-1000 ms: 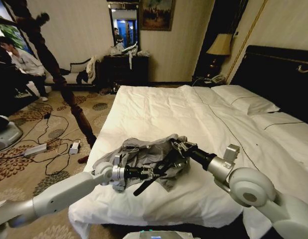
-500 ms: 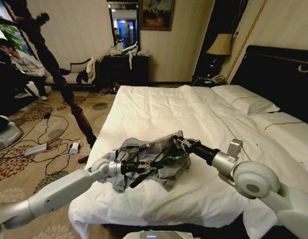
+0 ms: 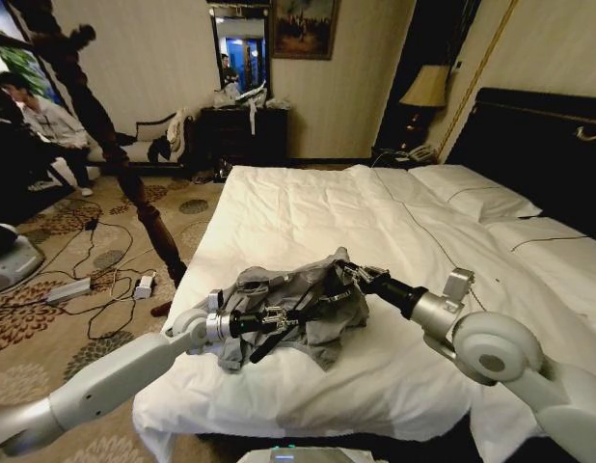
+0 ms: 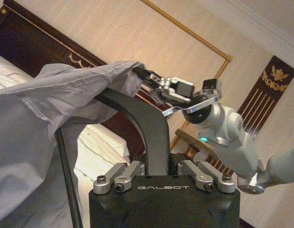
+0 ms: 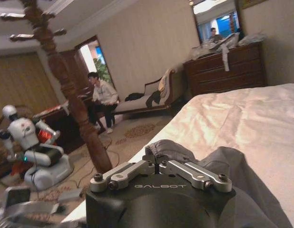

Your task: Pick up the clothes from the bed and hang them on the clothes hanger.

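A hotel-style bedroom: big white bed [image 3: 308, 212], black headboard [image 3: 529, 145], bedside lamp [image 3: 425, 89], dresser [image 3: 245, 135], patterned carpet [image 3: 57, 328]

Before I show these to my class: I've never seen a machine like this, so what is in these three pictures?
A two-armed wheeled robot is working at a white bed in a hotel-like room. The wide picture comes from its head camera; the other two come from cameras on its wrists. A crumpled light-grey shirt lies near the bed's foot. The left gripper holds a thin black clothes hanger by its shoulder. The right gripper pinches an edge of the shirt, stretching the cloth over the hanger's arm. Beside the bed stands a dark wooden coat stand.
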Robot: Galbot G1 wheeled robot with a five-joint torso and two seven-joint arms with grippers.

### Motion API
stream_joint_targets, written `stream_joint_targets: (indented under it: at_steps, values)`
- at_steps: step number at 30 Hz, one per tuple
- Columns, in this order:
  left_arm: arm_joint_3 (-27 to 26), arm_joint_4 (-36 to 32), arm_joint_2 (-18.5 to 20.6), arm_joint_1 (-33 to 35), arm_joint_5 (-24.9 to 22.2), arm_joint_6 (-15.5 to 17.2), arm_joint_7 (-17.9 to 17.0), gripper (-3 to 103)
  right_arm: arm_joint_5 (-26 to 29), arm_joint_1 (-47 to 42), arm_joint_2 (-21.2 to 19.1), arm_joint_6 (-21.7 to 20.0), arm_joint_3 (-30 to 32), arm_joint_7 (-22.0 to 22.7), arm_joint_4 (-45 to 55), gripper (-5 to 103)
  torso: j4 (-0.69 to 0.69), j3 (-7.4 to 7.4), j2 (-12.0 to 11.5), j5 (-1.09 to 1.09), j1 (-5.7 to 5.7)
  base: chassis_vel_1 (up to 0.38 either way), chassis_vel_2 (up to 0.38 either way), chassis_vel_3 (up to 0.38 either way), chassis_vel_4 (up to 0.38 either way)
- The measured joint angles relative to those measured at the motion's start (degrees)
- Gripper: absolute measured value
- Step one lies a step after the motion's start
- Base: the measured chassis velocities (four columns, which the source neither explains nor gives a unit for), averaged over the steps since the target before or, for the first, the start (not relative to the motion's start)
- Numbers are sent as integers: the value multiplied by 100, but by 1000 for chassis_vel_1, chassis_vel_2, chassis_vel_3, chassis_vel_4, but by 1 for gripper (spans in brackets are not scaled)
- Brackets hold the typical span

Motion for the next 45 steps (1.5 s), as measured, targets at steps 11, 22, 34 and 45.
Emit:
stream_joint_targets:
  at_steps: [11, 22, 34, 45]
  values:
    - [-299, 35, -91, 219, -37, 0, -8, 23, -65, -201, 325, 14, -105, 83, 183, 0, 0, 0, 0, 0, 0, 0, 0, 0, 0]
    - [-506, 75, -215, 268, -191, 7, -154, 23, -462, -770, 752, -68, -245, 103, 645, 0, 1, 0, 0, 0, 0, 0, 0, 0, 0]
    - [-554, -37, -237, 202, -330, 46, -316, 23, -1187, -1170, 901, -158, -404, -2, 765, 0, 0, 0, 0, 0, 0, 0, 0, 0, 0]
    - [-734, -109, -190, 290, -396, 57, -361, 23, -2436, -1584, 964, -137, -429, -26, 686, 29, 0, 0, 0, 0, 0, 0, 0, 0, 0]
